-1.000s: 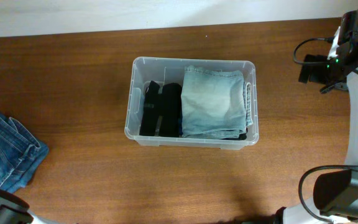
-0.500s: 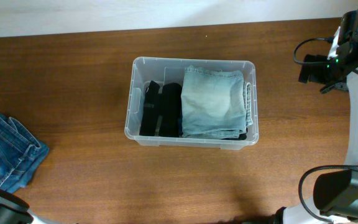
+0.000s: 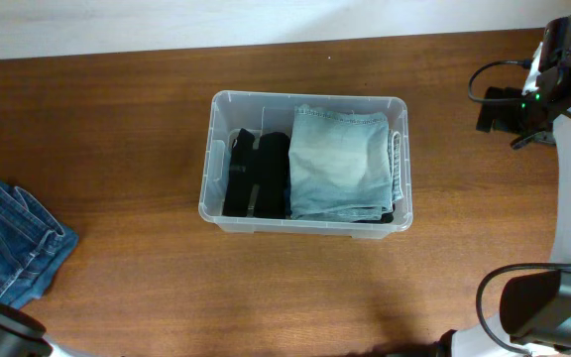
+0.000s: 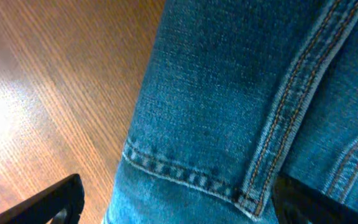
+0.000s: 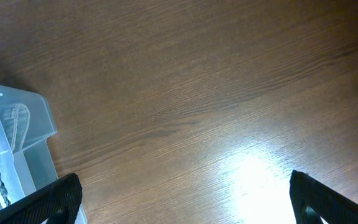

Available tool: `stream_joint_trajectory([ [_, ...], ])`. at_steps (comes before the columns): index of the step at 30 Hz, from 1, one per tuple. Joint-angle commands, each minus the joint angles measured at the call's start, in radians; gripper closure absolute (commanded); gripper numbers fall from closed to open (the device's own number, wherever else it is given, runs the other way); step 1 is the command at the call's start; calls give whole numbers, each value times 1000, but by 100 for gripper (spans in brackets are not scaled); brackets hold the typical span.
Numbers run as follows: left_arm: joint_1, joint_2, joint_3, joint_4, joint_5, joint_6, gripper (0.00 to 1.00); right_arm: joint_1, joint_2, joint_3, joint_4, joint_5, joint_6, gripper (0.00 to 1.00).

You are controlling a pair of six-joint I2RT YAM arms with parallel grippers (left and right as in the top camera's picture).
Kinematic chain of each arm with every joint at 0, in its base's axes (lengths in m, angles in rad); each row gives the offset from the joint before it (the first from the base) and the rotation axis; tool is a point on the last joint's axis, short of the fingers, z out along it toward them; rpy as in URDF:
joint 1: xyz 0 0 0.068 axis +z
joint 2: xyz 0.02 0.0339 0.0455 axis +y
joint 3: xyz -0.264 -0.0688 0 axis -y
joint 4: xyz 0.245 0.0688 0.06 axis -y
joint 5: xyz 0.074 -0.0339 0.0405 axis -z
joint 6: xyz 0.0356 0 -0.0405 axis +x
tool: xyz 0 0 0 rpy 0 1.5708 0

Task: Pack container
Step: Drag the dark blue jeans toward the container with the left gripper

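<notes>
Clear container [image 3: 209,171], well left of right claw [image 5: 185,202]

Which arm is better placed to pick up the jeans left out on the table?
Left: the left gripper hangs open directly over the blue jeans; the right gripper is across the table, beyond the container.

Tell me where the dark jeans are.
Overhead, the dark jeans lie on the table by its left edge, well left of the container; the left gripper hangs open right above them.

Blue jeans [image 3: 13,243] cut by left edge overhead; container [image 5: 33,143] mostly outside right wrist view
</notes>
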Motion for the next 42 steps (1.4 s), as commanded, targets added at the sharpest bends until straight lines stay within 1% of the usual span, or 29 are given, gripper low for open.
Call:
stream_joint_trajectory([
  [1, 14, -21, -22, 37, 11, 24, 3, -3, -4, 8, 1, 9, 8, 1],
  [4, 14, -19, -43, 74, 16, 23, 3, -3, -4, 8, 1, 9, 8, 1],
  [10, 14, 9, -150, 211, 117, 23, 1, -3, -4, 8, 1, 9, 8, 1],
  [13, 13, 44, -174, 232, 154, 23, 1, -3, -4, 8, 1, 9, 8, 1],
  [15, 11, 68, -174, 236, 212, 23, 1, -3, -4, 8, 1, 9, 8, 1],
  [18, -4, 79, -174, 254, 351, 23, 1, -3, -4, 8, 1, 9, 8, 1],
  [21, -36, 79, -172, 285, 458, 23, 1, -3, -4, 8, 1, 9, 8, 1],
  [30, -130, 79, -171, 281, 447, 23, 1, -3, -4, 8, 1, 9, 8, 1],
  [37, -133, 79, -171, 261, 444, 22, 1, -3, -4, 8, 1, 9, 8, 1],
  [42, -134, 79, -171, 233, 448, -8, 1, -3, -4, 8, 1, 9, 8, 1],
])
